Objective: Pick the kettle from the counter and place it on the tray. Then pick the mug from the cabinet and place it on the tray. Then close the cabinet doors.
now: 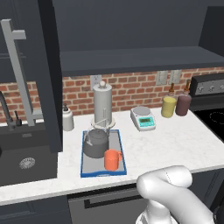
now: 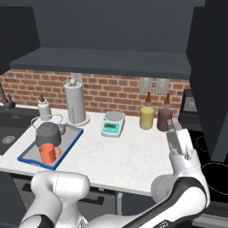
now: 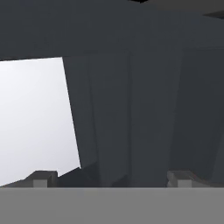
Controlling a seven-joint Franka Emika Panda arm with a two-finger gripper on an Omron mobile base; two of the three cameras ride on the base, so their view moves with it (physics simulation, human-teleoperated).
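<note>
The dark grey kettle point(image 1: 96, 143) point(image 2: 48, 133) stands on the blue-rimmed tray point(image 1: 120, 151) point(image 2: 73, 136) on the white counter point(image 1: 175, 140) point(image 2: 129, 156). The orange mug point(image 1: 112, 159) point(image 2: 47, 153) sits on the tray just in front of the kettle. Both cabinet doors hang open: the left door point(image 1: 49, 74) with its bar handle point(image 1: 17, 65), and the right door point(image 2: 209, 75). The cabinet shelf point(image 1: 131, 59) point(image 2: 102, 60) looks bare. My gripper point(image 2: 176, 126) point(image 3: 113, 179) is open at the right end of the counter, close beside the right door, whose dark panel point(image 3: 148, 109) fills much of the hand view.
Behind the tray stands a paper-towel cylinder point(image 1: 102, 103) point(image 2: 75, 103). A scale point(image 1: 143, 117) point(image 2: 112, 123), a yellow jar point(image 1: 168, 106) point(image 2: 146, 117) and a dark jar point(image 1: 183, 104) point(image 2: 164, 119) line the brick wall. The sink point(image 1: 24, 157) lies left, the stove point(image 1: 212, 116) right.
</note>
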